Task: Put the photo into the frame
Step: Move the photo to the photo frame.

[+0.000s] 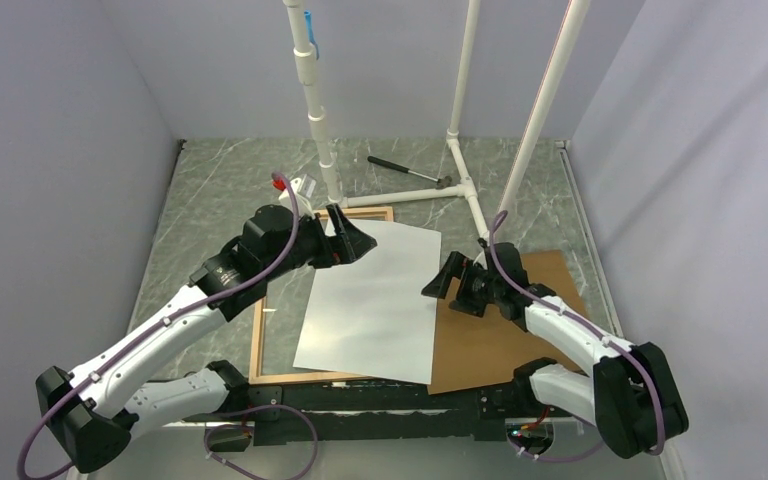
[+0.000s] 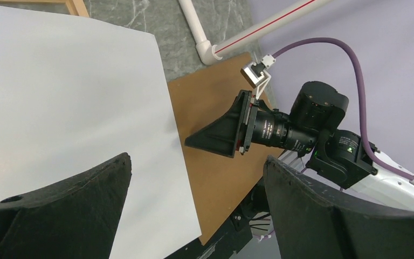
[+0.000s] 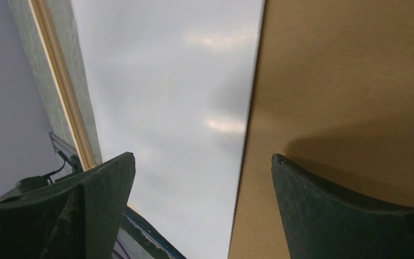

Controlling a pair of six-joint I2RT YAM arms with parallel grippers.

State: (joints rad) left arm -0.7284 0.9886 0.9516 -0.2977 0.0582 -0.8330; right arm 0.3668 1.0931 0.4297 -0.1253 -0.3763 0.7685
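The photo point(image 1: 375, 300) lies white back up, skewed, over the light-wood frame point(image 1: 257, 340), and its right edge overlaps the brown backing board point(image 1: 505, 330). My left gripper point(image 1: 355, 240) is open and empty above the photo's far left corner. My right gripper point(image 1: 440, 282) is open and empty at the photo's right edge, over the seam with the board. The left wrist view shows the photo point(image 2: 70, 97), the board point(image 2: 215, 178), a frame corner point(image 2: 76, 6) and my left gripper point(image 2: 197, 178). The right wrist view shows the photo point(image 3: 178, 91), the board point(image 3: 345, 81), the frame's rail point(image 3: 64, 91) and my right gripper point(image 3: 204, 162).
A white pipe stand point(image 1: 460, 190) rises behind the frame, with poles going up and a foot on the table. A hammer point(image 1: 407, 172) lies at the back. Grey walls close in on both sides. The arm bases and a black bar run along the near edge.
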